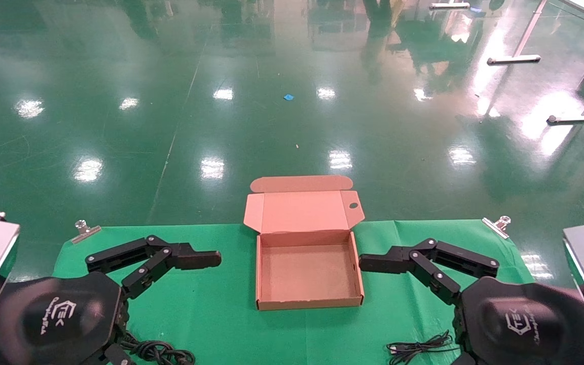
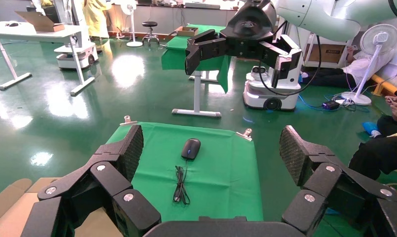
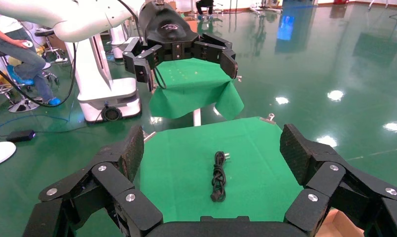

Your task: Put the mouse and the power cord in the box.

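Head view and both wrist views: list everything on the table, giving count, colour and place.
box: one, brown cardboard, lid open, nothing inside, middle of the table
cloth: one, green, covering the table
mouse: one, black, on the cloth at the robot's right, thin cable trailing
power cord: one, black, bundled, on the cloth at the robot's left
clips: four, silver, at the cloth's corners
left tool: one, black, open, above the cloth left of the box
right tool: one, black, open, above the cloth right of the box
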Tool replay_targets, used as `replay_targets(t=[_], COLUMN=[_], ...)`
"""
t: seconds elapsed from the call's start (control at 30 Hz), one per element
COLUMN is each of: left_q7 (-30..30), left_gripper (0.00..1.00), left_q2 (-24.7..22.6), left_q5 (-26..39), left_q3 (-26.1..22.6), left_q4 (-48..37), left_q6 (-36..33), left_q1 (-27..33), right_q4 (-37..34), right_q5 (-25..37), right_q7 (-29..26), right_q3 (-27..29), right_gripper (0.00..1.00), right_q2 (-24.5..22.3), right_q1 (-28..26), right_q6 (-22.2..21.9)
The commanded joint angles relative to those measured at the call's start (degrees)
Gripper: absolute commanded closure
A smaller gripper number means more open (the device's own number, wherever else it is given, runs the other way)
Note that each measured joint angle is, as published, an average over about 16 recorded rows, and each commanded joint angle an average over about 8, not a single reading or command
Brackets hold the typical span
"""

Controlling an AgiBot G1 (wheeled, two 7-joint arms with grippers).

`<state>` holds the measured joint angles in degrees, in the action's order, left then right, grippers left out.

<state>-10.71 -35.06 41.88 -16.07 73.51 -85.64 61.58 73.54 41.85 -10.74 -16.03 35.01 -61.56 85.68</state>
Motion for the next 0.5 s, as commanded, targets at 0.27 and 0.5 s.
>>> replay_targets(t=[0.27,0.5], left_q7=[-0.01,0.02], left_gripper=[0.0,0.0], left_q2=[0.0,0.11], left_q5=[0.0,0.26], left_q3=[0.01,-0.07], left_q4=[0.01,0.14], left_q6=[-0.01,-0.09], left_q1=[0.0,0.15], right_q4=[0.0,0.02], right_q5=[0.0,0.08], right_q7=[0.0,0.11], right_q3=[0.0,0.03], right_gripper=[0.0,0.0], right_q2=[0.0,-0.15], right_q1=[0.0,0.04], right_q6=[-0.01,0.05])
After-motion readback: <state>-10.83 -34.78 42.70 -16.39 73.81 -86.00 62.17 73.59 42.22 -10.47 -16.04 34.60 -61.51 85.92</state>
